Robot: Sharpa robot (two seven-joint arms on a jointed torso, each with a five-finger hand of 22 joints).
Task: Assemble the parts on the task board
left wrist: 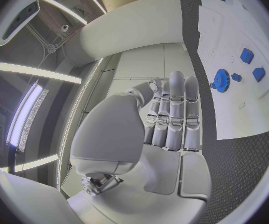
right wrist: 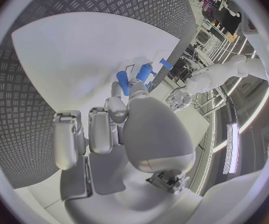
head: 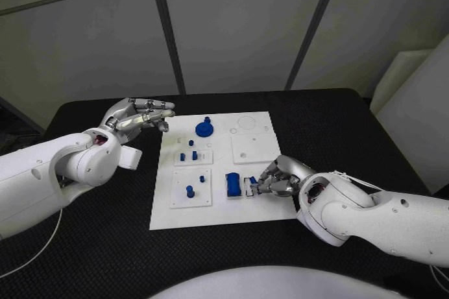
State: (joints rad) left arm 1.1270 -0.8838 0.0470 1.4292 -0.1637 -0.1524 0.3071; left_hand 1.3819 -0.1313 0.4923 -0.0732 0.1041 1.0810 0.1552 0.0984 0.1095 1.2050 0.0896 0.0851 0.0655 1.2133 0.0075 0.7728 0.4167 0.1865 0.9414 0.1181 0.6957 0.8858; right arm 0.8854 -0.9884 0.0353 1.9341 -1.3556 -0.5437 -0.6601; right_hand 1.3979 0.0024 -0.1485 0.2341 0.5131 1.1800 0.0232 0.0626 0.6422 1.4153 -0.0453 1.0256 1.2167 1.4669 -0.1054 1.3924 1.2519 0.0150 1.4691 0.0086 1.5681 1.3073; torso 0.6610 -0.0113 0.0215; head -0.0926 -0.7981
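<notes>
The task board is laid in the middle of the black tabletop, with bare tabletop on every side; the left hand is held just off the board's far left corner, fingers together and extended, nothing grasped; the right hand is set at the board's near right edge, fingers curled by a small blue part, though a grip cannot be told; a blue block stands just beside it; a blue gear is seen near the far edge.
</notes>
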